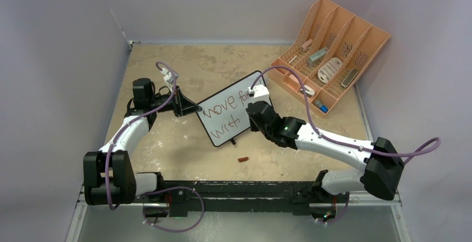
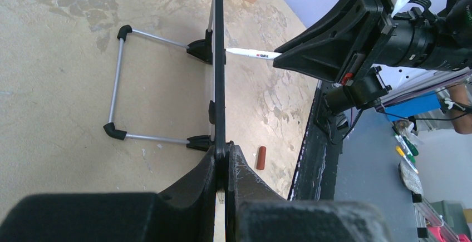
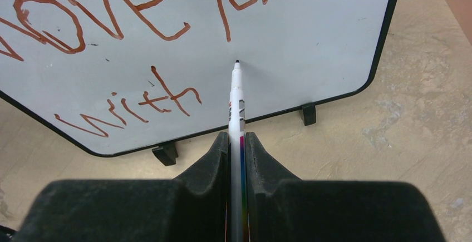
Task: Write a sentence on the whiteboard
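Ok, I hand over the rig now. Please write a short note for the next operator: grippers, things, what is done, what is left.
Left gripper: shut on the whiteboard edge; the board stands on its feet.
Right gripper: shut on the marker, tip at the board right of "with".
Done: "move for..." above, "with" below.
Left: the rest of the second line.
A small red-brown cap lies on the table near the board.

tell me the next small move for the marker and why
Probably begin the next word's first stroke: the marker tip sits at the whiteboard in blank space right of "with", gripped by the right end effector, while the left end effector clamps the board's edge.
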Robot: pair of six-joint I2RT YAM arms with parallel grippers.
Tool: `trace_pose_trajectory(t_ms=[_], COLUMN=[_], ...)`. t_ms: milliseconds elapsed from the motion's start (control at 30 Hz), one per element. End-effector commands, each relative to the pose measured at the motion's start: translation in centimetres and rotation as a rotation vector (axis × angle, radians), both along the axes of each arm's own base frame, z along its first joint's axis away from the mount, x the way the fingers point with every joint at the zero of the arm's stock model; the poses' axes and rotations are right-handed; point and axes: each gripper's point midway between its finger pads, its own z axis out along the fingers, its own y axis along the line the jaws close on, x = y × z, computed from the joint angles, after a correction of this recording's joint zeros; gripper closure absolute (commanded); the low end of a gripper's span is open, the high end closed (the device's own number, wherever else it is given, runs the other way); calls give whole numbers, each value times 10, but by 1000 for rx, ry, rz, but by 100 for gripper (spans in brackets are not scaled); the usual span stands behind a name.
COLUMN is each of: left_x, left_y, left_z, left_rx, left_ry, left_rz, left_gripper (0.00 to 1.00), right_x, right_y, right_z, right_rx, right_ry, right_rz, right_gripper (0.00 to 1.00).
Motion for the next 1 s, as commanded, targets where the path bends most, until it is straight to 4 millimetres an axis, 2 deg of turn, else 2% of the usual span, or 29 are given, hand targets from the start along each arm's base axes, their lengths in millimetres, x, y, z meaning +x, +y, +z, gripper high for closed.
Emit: trace_pose_trajectory(t_ms=[0,600,967], left_x=[4,4,4], left_y=[0,0,0], left_z=[6,7,6], left_rx=[10,9,9], left_ry=[-40,-42,-36], left_rz=[-6,-7,-6], left_gripper=[100,100,100], right_x=[15,16,9], right_y=[6,16,20], right_z=[22,26,21], right_rx=[31,43,49], right_ry=[-64,-65,-39], right_rz=[-20,24,66], right_gripper=[100,100,100])
